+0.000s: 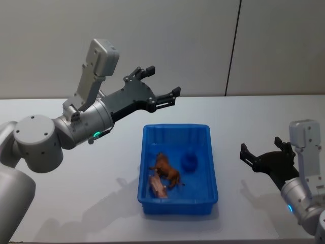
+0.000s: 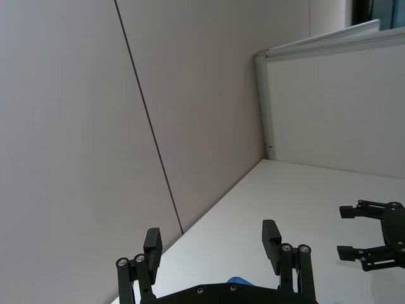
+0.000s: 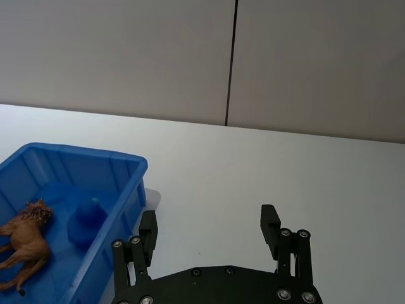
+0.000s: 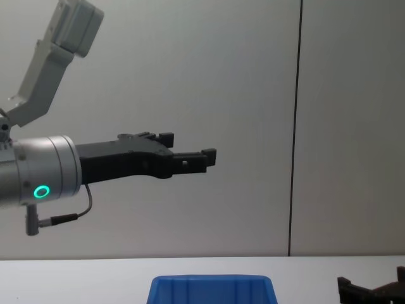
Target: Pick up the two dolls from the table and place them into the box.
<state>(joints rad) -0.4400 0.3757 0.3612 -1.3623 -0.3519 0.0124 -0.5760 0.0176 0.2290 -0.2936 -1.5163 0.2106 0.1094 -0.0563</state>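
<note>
Both grippers spread, empty: left gripper (image 1: pixel 161 81) raised, right gripper (image 1: pixel 264 150) low; dolls (image 1: pixel 165 175) in glossy blue box (image 1: pixel 146 154).

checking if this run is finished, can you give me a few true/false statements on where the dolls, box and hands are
1. The reddish-brown doll lies inside the blue box. True.
2. The peach-tan doll sits on the table outside the box. False: it lies in the box beside the reddish-brown one.
3. The left hand is raised above the table, open and empty. True.
4. The right hand is shut on a doll. False: it is open, empty, to the right of the box.
5. The box is tipped on its side. False: it stands upright on the table.
</note>
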